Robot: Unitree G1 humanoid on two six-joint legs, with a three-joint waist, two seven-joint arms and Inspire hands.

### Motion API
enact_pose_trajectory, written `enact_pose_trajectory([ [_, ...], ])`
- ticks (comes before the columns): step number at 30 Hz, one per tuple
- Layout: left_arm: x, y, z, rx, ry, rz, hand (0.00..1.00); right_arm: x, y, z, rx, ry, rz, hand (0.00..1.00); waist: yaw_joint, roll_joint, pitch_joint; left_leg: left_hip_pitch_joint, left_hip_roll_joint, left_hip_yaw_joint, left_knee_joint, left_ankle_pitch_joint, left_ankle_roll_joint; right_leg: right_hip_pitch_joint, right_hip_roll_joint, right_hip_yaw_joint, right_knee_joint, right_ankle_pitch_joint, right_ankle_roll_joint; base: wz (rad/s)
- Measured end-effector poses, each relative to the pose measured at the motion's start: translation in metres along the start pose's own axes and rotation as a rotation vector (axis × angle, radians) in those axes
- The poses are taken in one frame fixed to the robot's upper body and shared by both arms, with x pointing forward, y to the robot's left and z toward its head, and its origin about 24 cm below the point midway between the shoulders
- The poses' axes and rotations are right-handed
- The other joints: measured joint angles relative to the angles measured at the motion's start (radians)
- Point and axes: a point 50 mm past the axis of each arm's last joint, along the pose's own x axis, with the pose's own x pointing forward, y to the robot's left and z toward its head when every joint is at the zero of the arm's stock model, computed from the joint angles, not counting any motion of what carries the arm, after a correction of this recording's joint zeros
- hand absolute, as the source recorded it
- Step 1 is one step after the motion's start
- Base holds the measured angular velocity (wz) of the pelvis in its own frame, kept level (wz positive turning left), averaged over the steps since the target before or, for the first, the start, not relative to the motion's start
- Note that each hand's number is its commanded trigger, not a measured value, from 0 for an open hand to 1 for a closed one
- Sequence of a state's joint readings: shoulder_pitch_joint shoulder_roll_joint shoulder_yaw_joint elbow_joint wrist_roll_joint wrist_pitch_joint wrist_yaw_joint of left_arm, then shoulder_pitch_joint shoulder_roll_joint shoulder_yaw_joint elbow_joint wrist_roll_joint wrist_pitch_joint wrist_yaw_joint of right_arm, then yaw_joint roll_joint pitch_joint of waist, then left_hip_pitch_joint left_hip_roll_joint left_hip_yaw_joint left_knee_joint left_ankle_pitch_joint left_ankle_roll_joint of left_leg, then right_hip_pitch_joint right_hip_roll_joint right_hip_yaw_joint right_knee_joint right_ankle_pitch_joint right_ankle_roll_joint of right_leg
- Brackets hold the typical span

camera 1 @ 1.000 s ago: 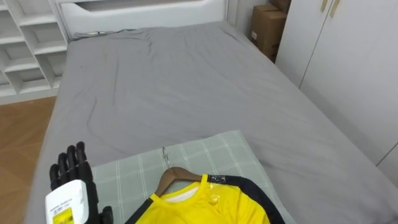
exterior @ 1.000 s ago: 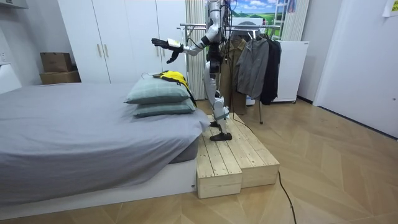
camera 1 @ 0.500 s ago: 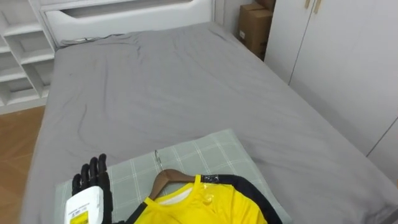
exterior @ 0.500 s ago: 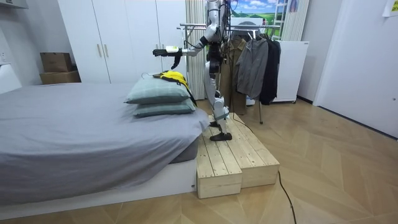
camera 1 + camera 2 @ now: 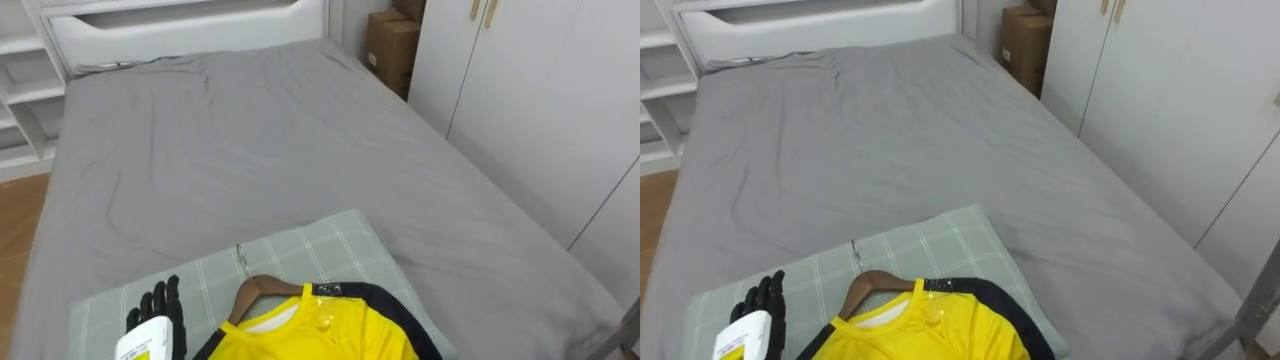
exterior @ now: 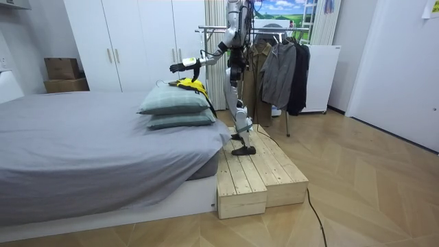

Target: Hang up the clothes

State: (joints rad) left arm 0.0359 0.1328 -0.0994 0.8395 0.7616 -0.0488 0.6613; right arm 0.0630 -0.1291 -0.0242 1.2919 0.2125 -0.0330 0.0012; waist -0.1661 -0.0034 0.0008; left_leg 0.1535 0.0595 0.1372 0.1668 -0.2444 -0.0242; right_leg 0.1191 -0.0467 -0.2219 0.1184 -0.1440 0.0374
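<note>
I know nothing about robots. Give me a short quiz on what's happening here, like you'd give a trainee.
1. True or false: the yellow shirt is already on a wooden hanger and lies on the green checked pillow.
2. Where is the robot's left hand?
A) closed round the hanger's hook
B) open above the pillow, just left of the shirt
C) flat on a wardrobe door
3. Fill in: in the room view the robot stands on a wooden ____ beside the grey bed.

Key: 1 true; 2 B; 3 platform.
</note>
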Motion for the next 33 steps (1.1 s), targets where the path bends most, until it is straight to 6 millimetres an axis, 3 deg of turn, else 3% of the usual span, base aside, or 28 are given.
enact_pose_trajectory([
  [11, -0.005, -0.010, -0.014, -0.028, 0.093, -0.116, 0.00, 0.000, 0.000, -0.001, -0.016, -0.002, 0.023, 0.00, 0.003, -0.001, 0.0008, -0.002, 0.000, 0.014, -0.001, 0.000, 0.000, -0.008, 0.001, 0.011, 0.002, 0.000, 0.000, -0.02],
  [22, 0.008, -0.005, -0.004, -0.083, 0.091, -0.125, 0.00, 0.000, -0.001, -0.001, 0.011, -0.004, 0.024, 0.00, -0.002, -0.001, 0.0003, 0.000, 0.001, 0.028, -0.001, 0.000, 0.000, -0.023, 0.001, 0.029, 0.016, 0.000, 0.000, -0.04],
  [33, 0.015, -0.002, 0.004, -0.101, 0.076, -0.127, 0.00, -0.001, -0.006, -0.001, 0.016, -0.007, -0.004, 0.00, -0.038, 0.023, 0.0012, 0.014, 0.005, 0.051, -0.001, 0.000, 0.000, -0.023, 0.007, 0.056, 0.022, 0.001, -0.001, -0.07],
])
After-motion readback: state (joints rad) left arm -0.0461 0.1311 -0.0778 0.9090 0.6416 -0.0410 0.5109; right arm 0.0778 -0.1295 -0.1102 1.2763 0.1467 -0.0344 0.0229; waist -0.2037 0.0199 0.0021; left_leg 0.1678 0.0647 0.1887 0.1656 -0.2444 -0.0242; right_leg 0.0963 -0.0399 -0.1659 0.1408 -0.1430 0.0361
